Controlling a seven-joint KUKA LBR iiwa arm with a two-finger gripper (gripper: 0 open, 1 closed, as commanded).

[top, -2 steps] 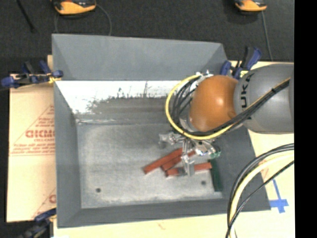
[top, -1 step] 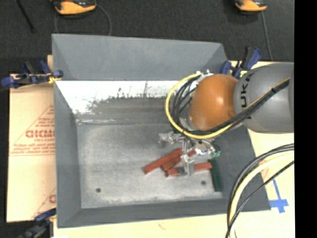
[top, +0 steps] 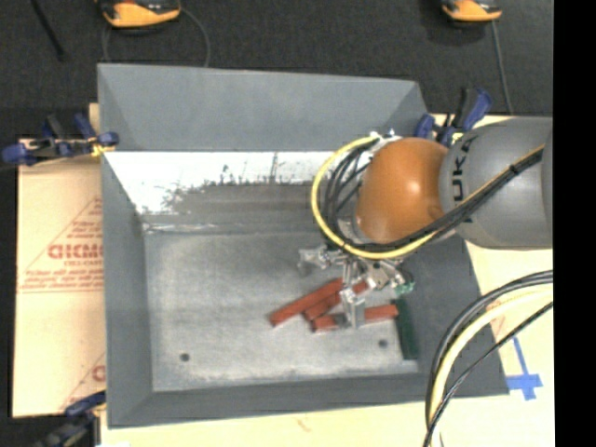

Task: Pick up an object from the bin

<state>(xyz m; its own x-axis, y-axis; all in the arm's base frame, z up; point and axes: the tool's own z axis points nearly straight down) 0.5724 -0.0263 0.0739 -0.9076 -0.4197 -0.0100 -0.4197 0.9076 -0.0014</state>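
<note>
A: Where do we stand over the bin [top: 186,277]?

B: We have the gripper [top: 357,296] low, in among a small cluster of red-brown bars. Everything else we can place from it.

A: Which bar is nearest?

B: The long red-brown bar [top: 305,306]. Its upper end comes in right at the gripper. From there it runs away down and to the view's left, on the side away from the arm. So its long axis is a diagonal, not square to the bin walls.

A: And the others?

B: A short red-brown piece [top: 325,323] lies just below the gripper and touches the long bar. Another red-brown piece [top: 379,313] lies just beside the gripper on the arm's side. A dark green stick [top: 407,333] lies a little farther out that way, nearly upright in the view.

A: Are we spread, pressed together, or pinching something?

B: We cannot tell. The metal parts and the bars overlap from this angle, and we see nothing clearly caught.

A: So what does the coming move turn on?

B: In our judgement, on that diagonal. We should close across the long bar's narrow width, near the end that meets us. A grip along its length would likely slide off or drag the short piece with it.
</note>
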